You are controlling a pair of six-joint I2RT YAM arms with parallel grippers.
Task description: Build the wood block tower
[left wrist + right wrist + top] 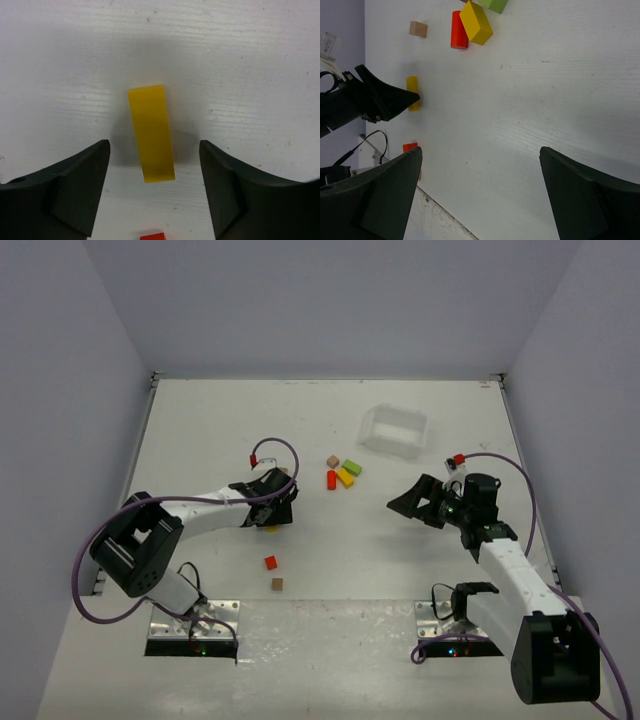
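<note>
Showing the bench (200,430), closed by grey walls along its far, left and right edges; bare surface lies open between the two tools and beyond the left one. The task's wooden blocks (346,477) lie unstacked in two groups.

Left tool (152,146): pointed down at the bench, fingers (75,192) apart. A long yellow block (151,132) lies lengthwise between them with a clear gap to either finger, so nothing is gripped. The block appears to rest flat on the bench, though the overhead view hides most of it under the tool. Just behind this tool, on the side nearer the arm bases, lie a red cube (270,562) and, past it, a brown cube (277,584), apart from each other.

Between the two tools, toward the far wall, sits the second group. It holds a tan cube (332,460), a red cylinder (331,480) lying close against a yellow brick (345,476), and a green brick (352,467) just beside that brick. A clear plastic tray (393,430) stands on the far-wall side of the right tool's fingertips, apart from this group.

Right tool (480,150): held clear of the bench, fingers spread wide, holding and touching nothing. The left tool and the long yellow block lie ahead of it across bare surface.
</note>
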